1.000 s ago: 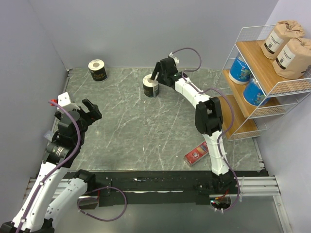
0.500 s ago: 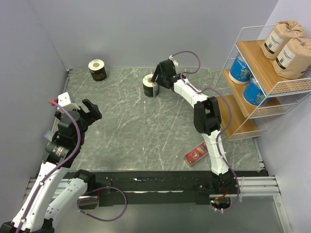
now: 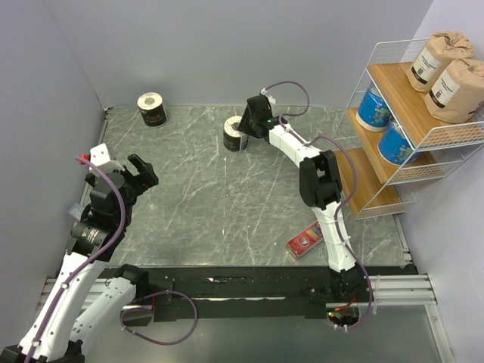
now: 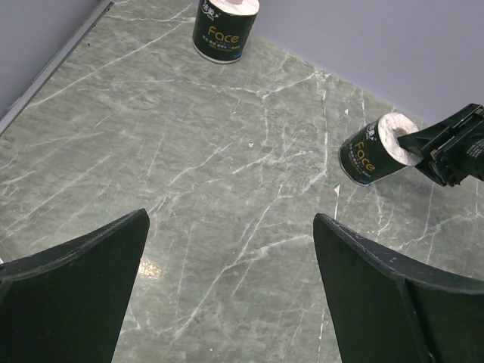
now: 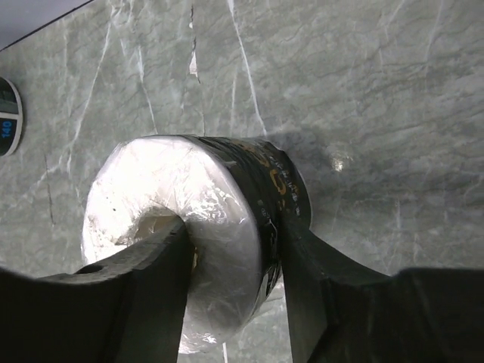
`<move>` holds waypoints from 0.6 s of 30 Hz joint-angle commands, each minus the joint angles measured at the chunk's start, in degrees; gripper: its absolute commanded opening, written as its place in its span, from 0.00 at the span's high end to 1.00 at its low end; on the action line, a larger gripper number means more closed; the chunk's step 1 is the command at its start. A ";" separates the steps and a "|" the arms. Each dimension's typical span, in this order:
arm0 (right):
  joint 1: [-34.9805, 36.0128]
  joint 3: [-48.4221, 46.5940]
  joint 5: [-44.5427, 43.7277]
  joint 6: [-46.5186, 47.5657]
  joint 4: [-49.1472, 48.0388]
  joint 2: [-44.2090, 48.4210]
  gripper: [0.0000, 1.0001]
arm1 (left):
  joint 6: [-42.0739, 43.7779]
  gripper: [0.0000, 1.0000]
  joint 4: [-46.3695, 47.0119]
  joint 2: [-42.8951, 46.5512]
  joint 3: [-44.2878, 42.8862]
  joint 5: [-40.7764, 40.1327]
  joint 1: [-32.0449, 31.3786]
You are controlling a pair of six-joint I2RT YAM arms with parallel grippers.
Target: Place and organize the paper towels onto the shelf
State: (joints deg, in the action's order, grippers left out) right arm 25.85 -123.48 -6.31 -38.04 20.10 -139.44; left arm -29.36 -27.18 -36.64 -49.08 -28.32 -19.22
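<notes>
Two robot arms reach over a marble table (image 3: 227, 204). Left gripper (image 3: 145, 172), far left of the shelf (image 3: 389, 79), hovers with jaws wide and empty. Lone black roll (image 3: 152, 109) stands farther back. Right gripper (image 3: 243, 125) pinches the nearer black roll (image 3: 235, 134), one finger in its core, left of the shelf holding blue rolls (image 3: 374, 108) and kraft rolls (image 3: 435, 60)

Was enclosed by plain lilac-grey walls (image 3: 227, 45) on three sides; had a green-grey marbled tabletop (image 3: 212, 197), evenly lit.
</notes>
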 commanded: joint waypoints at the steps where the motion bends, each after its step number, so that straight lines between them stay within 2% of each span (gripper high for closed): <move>1: 0.26 6.29 -1.86 4.81 0.03 7.67 0.57 | 0.54 0.03 2.31 0.17 0.04 0.01 -0.20; 9: -0.01 24.49 -6.43 16.75 1.35 25.05 0.60 | 0.54 0.03 2.57 0.70 0.04 0.45 -0.20; 13: -0.53 41.42 -8.02 20.11 1.08 34.56 0.60 | 0.45 0.04 2.57 0.61 -0.05 0.98 -0.29; 18: -1.50 56.92 -9.07 20.20 -0.06 46.50 0.59 | 0.54 0.04 2.57 0.61 0.04 1.24 -0.38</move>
State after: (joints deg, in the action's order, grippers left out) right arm 25.32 -74.70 -12.25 -20.08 21.28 -101.78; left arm -29.36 -26.98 -36.58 -49.08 -28.05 -19.33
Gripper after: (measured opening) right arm 0.499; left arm 0.967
